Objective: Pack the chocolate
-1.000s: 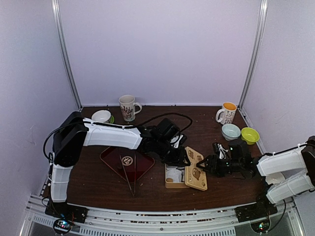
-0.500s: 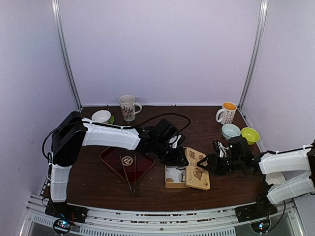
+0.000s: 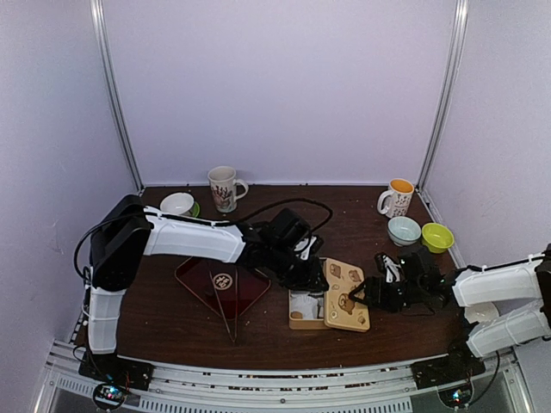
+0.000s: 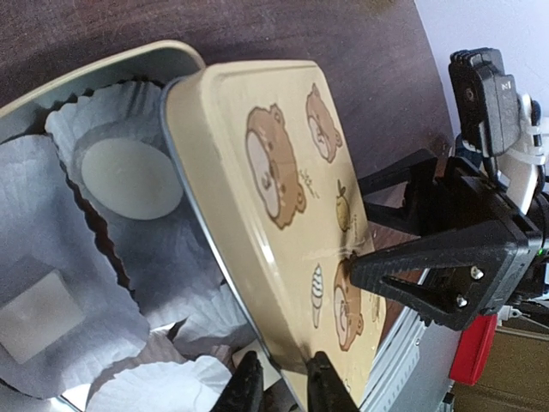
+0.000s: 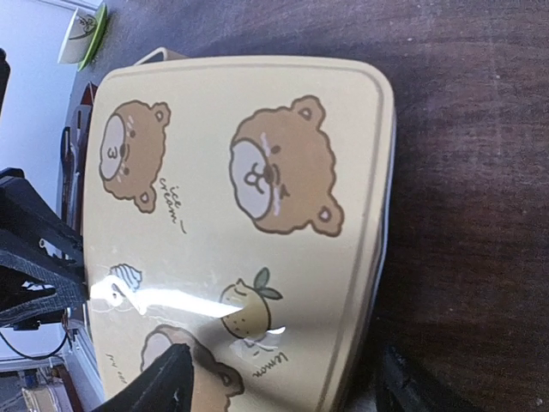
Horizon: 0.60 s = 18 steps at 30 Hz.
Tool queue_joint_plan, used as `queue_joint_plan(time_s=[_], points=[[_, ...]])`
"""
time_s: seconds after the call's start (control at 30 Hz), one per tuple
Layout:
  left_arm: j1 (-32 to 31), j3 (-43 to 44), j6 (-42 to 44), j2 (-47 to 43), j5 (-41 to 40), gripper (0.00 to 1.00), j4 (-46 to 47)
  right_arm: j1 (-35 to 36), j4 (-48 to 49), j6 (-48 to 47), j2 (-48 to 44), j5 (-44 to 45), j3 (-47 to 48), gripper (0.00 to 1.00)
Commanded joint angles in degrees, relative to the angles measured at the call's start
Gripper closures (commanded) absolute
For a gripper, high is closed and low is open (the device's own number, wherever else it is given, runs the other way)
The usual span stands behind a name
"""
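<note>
Over the dark table point(image 3: 164, 323), left gripper point(image 4: 285, 388) reaches across, clamping the lid point(image 4: 257, 172); right gripper point(image 5: 283, 382) sits low, spread.

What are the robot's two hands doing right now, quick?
Left gripper: shut on the tin lid at its edge.
Right gripper: open, jaws on either side of the lid.

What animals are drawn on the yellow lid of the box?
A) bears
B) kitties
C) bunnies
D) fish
A: the lid has brown bear faces drawn on it, with a little lemon beside them.
</note>
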Motion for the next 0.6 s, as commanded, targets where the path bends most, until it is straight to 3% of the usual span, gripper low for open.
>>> queue_joint_plan(time_s=[0.0,0.27,0.57], points=[[0.6,-0.1,1.2,-2.4,-0.5,0.78,0.5,0.2,7.3,3.2,3.5,-3.9,-2.3,0.27],[1.4,-3.1,2.5,-6.8,-1.9,0.72,-0.3,0.3,12.4,5.9,4.6,-6.7,-2.3,0.35],[2.9,-8.2,5.1,-12.8,-5.5,0.55,-1.7,0.8,11.3,5.7,4.0,-7.2,0.0,0.39]])
